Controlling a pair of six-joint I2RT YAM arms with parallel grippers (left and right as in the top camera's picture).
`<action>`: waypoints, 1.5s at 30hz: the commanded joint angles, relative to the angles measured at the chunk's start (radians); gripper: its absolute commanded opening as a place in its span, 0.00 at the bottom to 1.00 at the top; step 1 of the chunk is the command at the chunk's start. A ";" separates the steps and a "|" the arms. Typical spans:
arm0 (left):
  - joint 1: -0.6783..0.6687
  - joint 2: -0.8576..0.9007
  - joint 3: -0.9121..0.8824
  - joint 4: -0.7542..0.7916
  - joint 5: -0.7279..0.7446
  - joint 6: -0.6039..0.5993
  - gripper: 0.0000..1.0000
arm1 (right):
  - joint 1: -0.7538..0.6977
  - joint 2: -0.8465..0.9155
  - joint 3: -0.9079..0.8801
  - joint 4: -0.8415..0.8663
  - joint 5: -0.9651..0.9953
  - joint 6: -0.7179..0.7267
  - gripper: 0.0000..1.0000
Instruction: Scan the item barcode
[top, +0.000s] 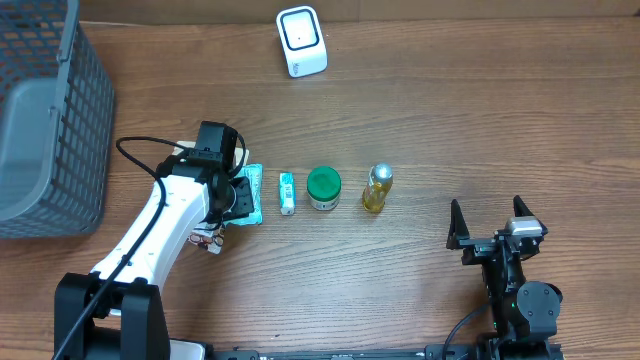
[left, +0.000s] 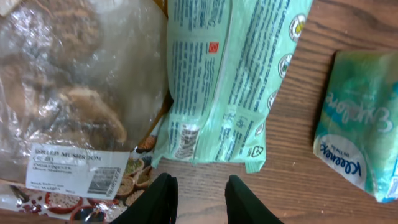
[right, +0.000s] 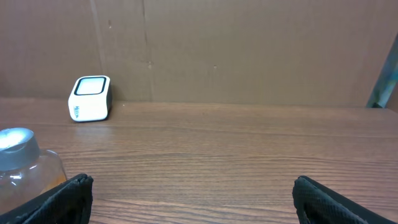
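The left gripper (left: 200, 182) hangs over a crinkly green packet (left: 224, 81) on the wooden table (top: 450, 120), jaws a little apart, holding nothing. The right gripper (right: 193, 184) has jaws spread wide, empty.

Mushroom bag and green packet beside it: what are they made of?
The mushroom bag looks like thin clear plastic film: crinkled, shiny, contents showing through. The green packet seems printed plastic wrap, slightly glossy, with a sealed bottom edge; I can't be sure.
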 joint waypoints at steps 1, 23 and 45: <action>0.004 0.010 -0.012 -0.005 0.018 -0.004 0.29 | 0.000 -0.002 -0.011 0.005 -0.005 -0.001 1.00; 0.004 0.204 -0.015 0.075 -0.011 -0.014 0.38 | 0.000 -0.002 -0.011 0.006 -0.005 -0.001 1.00; 0.022 0.010 0.145 0.032 0.056 -0.015 0.59 | 0.000 -0.002 -0.011 0.005 -0.005 -0.001 1.00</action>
